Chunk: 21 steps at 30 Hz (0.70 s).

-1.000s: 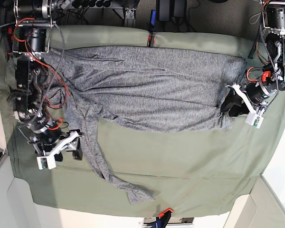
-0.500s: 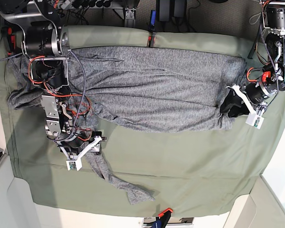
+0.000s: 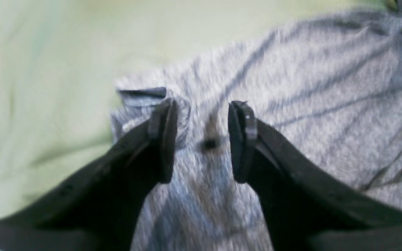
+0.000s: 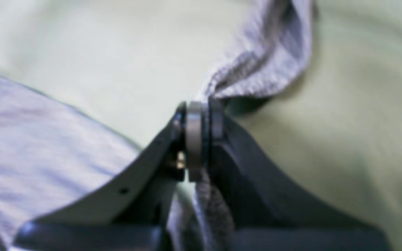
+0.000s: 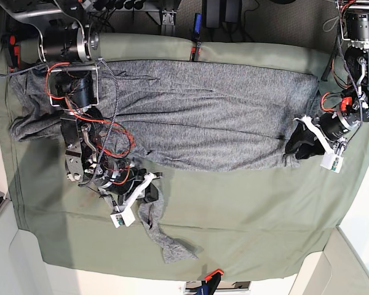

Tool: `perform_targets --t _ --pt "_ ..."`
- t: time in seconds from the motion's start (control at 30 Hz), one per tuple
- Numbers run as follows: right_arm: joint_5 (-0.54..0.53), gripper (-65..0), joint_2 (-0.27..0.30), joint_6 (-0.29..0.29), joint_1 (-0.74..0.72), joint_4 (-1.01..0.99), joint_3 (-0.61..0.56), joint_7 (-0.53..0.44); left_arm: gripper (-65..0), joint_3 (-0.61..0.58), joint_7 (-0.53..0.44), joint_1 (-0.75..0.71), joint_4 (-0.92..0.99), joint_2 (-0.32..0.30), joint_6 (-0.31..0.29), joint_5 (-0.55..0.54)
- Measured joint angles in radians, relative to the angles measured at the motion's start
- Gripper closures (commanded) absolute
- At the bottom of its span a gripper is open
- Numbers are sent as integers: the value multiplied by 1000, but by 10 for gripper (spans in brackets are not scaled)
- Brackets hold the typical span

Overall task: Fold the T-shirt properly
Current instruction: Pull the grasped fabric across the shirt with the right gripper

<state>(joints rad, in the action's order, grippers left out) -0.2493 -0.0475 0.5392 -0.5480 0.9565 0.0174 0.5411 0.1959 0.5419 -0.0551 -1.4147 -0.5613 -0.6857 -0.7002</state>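
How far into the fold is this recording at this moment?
Early. Done: the T-shirt lies flat across the olive table cloth, with one side and its sleeve folded in over the body. In hand: the right pincer is shut on a sleeve, which trails toward the table's near edge; the left pincer sits with fingers apart over the hem corner. Left: the other sleeve and the body folds.
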Motion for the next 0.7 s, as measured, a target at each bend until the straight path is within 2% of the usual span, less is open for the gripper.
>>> perform_targets --t 0.13,0.3,0.43,0.57,0.67,0.7 --pt "-117 0 -14 23 113 183 -38 55 -269 0 0 -3 -13 2 0 -19" --pt "-141 0 -4 26 262 373 -198 84 -270 0 0 0 -14 2 0 -17" --pt "-180 0 31 31 350 509 -311 79 -270 0 0 0 -14 2 0 -17" --pt "-191 -1 75 31 418 608 -341 84 -270 0 3 10 -14 2 0 -33" --pt "-185 -314 98 26 426 621 -336 85 -272 0 0 26 -14 2 0 -57" --pt "-183 -394 104 20 426 621 -331 86 -272 0 4 32 -14 2 0 -67"
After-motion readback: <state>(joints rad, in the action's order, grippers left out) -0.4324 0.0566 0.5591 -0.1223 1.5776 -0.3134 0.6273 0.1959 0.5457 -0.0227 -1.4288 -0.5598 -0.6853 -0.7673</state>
